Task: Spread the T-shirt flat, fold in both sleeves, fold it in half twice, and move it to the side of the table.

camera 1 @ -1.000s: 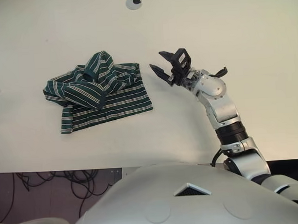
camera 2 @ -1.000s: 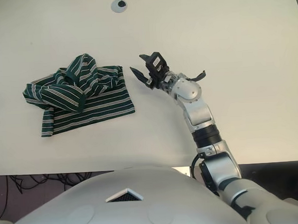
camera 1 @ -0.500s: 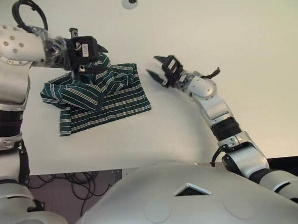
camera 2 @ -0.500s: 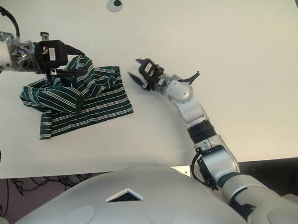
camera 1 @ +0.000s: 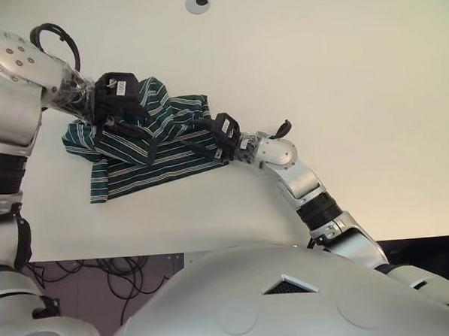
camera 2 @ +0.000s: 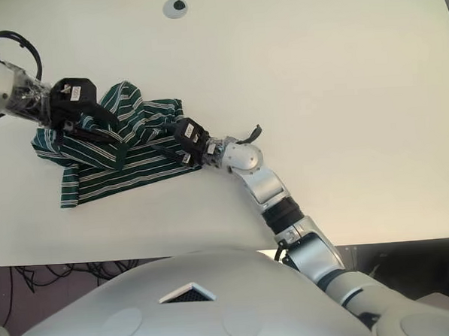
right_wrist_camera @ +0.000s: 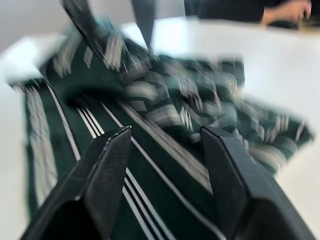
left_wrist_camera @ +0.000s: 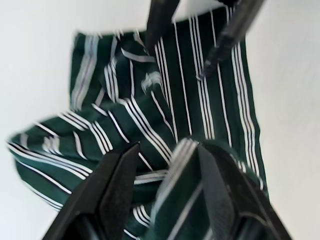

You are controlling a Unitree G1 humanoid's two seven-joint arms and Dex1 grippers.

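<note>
table [camera 1: 355, 71]: pale flat top, spanning both eye views; near edge runs across the lower part of each.

t-shirt [camera 1: 146, 176]: dark green with thin white stripes; lies on the left half of the table, crumpled, not spread; far part bunched into a raised heap of folds; near part a flatter striped panel, one hem corner pointing to the near left.

left gripper [left_wrist_camera: 164, 150]: set on the left far part of the heap, in contact with the cloth; fingers [left_wrist_camera: 115, 185] spread apart; a raised fold of cloth stands between them, against one finger; not clamped on it.

right gripper [right_wrist_camera: 166, 131]: at the right edge of the t-shirt, low over the flatter panel; fingers [right_wrist_camera: 107, 180] spread apart, striped cloth below and between them; whether the tips touch the cloth cannot be told.

the two grippers face each other across the heap, near but apart.

cables [camera 1: 113, 268]: dark tangle below the near edge of the table, at the left.

disc [camera 1: 197, 1]: small, round, grey with a dark centre; at the far edge of the table, well apart from the t-shirt.
</note>
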